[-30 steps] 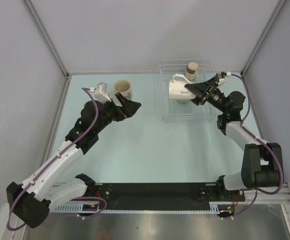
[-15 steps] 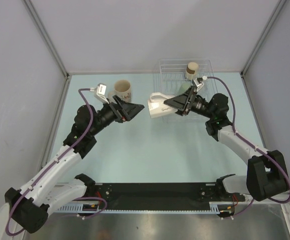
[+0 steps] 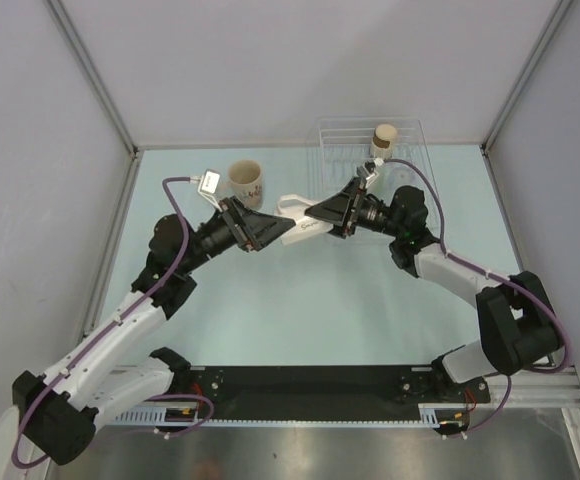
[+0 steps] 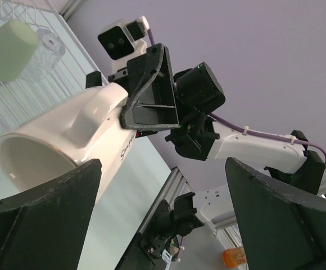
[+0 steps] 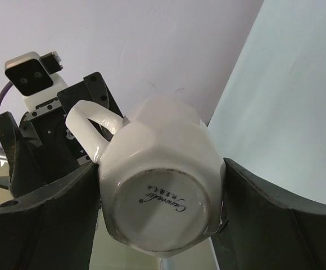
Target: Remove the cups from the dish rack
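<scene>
My right gripper point(image 3: 320, 212) is shut on the white handled mug point(image 3: 298, 220) and holds it in the air, left of the dish rack point(image 3: 413, 132). In the right wrist view its fingers point(image 5: 264, 225) clamp the mug's sides point(image 5: 163, 197), base toward the camera. My left gripper point(image 3: 276, 232) is open, its jaws facing the mug's mouth point(image 4: 50, 152) and just short of it. The cream cup with dark print point(image 3: 245, 181) stands on the table behind my left arm. The tan brown-topped cup point(image 3: 383, 137) and the pale green cup point(image 4: 8, 52) sit in the rack point(image 4: 50, 79).
The pale blue table point(image 3: 310, 300) is bounded by grey walls at the back and both sides. The black base rail point(image 3: 310, 385) runs along the near edge. The rack stands in the back right corner.
My right arm has carried the white mug out of the rack and leftward to mid-table. My left gripper has swung right and turned its open jaws toward the mug.
</scene>
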